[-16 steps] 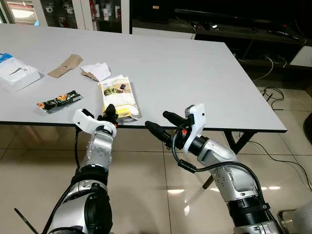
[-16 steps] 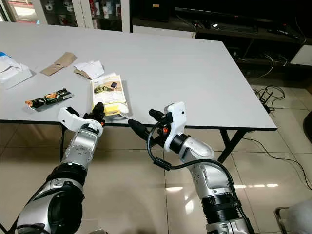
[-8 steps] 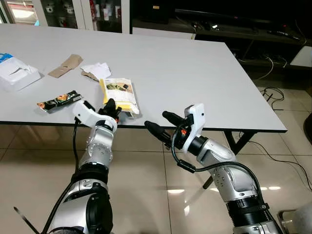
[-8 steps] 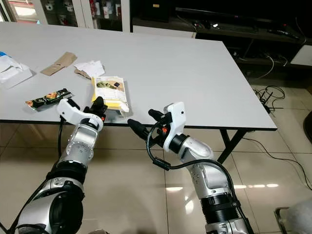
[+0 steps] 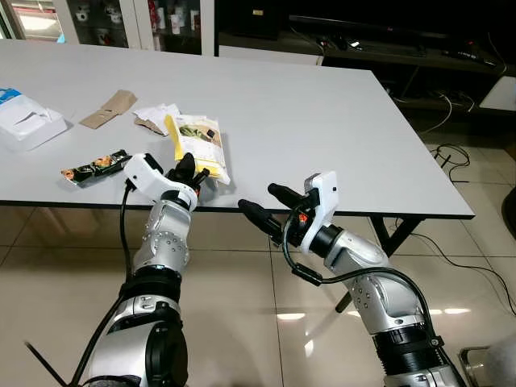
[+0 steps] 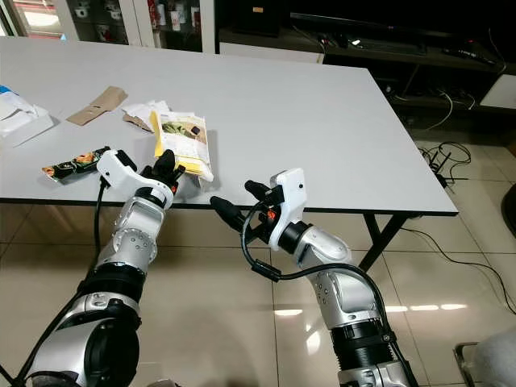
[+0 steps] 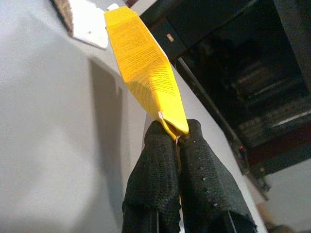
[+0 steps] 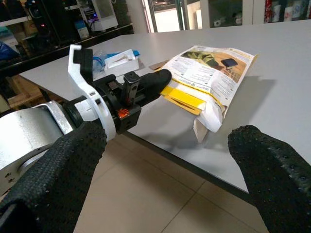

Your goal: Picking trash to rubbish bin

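Nearest, off the front edge of the table (image 5: pixel 339 121) and over the tiled floor (image 5: pixel 242 306), the right gripper (image 5: pixel 260 207) hangs with its two black fingers spread wide and nothing between them; it points toward the left arm, likely parked there so it can help or stay out of the way while the other arm works

Just beyond, at the table's front edge, the left gripper (image 5: pixel 187 171) is clamped tight on the near end of the yellow snack packet (image 5: pixel 197 143). The left wrist view shows the fingertips (image 7: pixel 163 145) pinched together on the packet's thin sealed seam, which is probably the only part flat enough to catch on a smooth top. The packet is tipped up from that end, its far end apparently near or on the surface, I cannot tell which, so it looks to be mid-lift, ahead of being carried to a bin

Along the same front edge, toward the left corner, a dark green wrapper (image 5: pixel 97 165) lies flat, apart from the gripper. Farther back sit crumpled white paper (image 5: pixel 161 117), touching or just behind the packet, then a brown cardboard scrap (image 5: pixel 109 109), and at the left edge a white box (image 5: pixel 28 121). These seem to be trash not yet collected
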Tool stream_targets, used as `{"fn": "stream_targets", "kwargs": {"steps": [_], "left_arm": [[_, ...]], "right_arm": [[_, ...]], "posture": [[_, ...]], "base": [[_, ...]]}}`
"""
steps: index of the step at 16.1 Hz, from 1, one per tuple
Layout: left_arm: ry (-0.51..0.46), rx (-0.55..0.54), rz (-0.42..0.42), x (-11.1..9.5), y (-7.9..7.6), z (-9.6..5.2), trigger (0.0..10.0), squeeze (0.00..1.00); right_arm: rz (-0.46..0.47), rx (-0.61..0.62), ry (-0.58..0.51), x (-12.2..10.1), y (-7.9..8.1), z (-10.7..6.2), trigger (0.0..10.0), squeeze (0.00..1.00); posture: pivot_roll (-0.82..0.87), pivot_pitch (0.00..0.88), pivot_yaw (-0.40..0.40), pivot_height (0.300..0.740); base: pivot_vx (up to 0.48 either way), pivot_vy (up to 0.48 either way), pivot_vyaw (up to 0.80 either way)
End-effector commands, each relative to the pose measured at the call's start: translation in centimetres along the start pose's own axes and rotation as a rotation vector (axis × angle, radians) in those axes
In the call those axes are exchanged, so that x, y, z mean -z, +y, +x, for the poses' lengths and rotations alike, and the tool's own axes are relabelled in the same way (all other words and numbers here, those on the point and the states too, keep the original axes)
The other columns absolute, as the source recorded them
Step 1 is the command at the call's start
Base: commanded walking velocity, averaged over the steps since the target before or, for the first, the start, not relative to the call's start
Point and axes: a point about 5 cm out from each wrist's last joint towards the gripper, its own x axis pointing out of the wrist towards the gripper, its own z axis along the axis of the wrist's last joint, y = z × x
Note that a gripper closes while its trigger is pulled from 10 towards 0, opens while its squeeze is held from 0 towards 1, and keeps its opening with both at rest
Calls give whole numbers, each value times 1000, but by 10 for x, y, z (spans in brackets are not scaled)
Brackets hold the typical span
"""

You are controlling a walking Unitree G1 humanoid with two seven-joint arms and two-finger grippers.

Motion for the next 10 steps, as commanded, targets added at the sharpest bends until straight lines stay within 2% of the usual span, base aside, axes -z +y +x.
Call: {"fn": "stream_targets", "kwargs": {"steps": [1,2,3,4,5,6,9,10], "left_arm": [[-20,55,84,-7,-14,3,0,0],[-32,65,136,-9,-17,3,0,0],[-59,79,241,-15,-22,4,0,0],[-97,103,368,-22,-28,4,10000,0],[-135,125,462,-30,-35,4,10000,0],[-152,139,498,-34,-37,4,10000,0],[-188,208,721,-47,-44,-3,10000,0],[-178,213,757,-47,-44,-5,10000,0]], "right_arm": [[-9,4,-12,-4,-1,0,10000,0],[-8,4,-13,-4,-1,0,10000,0],[-8,9,-12,-3,-1,-1,10000,0],[-6,12,-13,-3,-1,-1,10000,0],[-7,20,-16,-2,-2,0,10000,0],[-13,29,-17,-3,-3,0,10000,0],[-31,71,-27,-3,-6,1,10000,0],[-37,85,-30,-4,-7,0,10000,0]], "posture": [[-45,32,-81,740],[-44,33,-81,740],[-44,31,-80,740],[-43,29,-79,740],[-37,26,-77,740],[-36,23,-75,740],[-30,20,-70,740],[-26,16,-69,740]], "base": [[0,0,0],[0,0,0],[0,0,0],[0,0,0],[0,0,0],[0,0,0],[0,0,0],[0,0,0]]}}
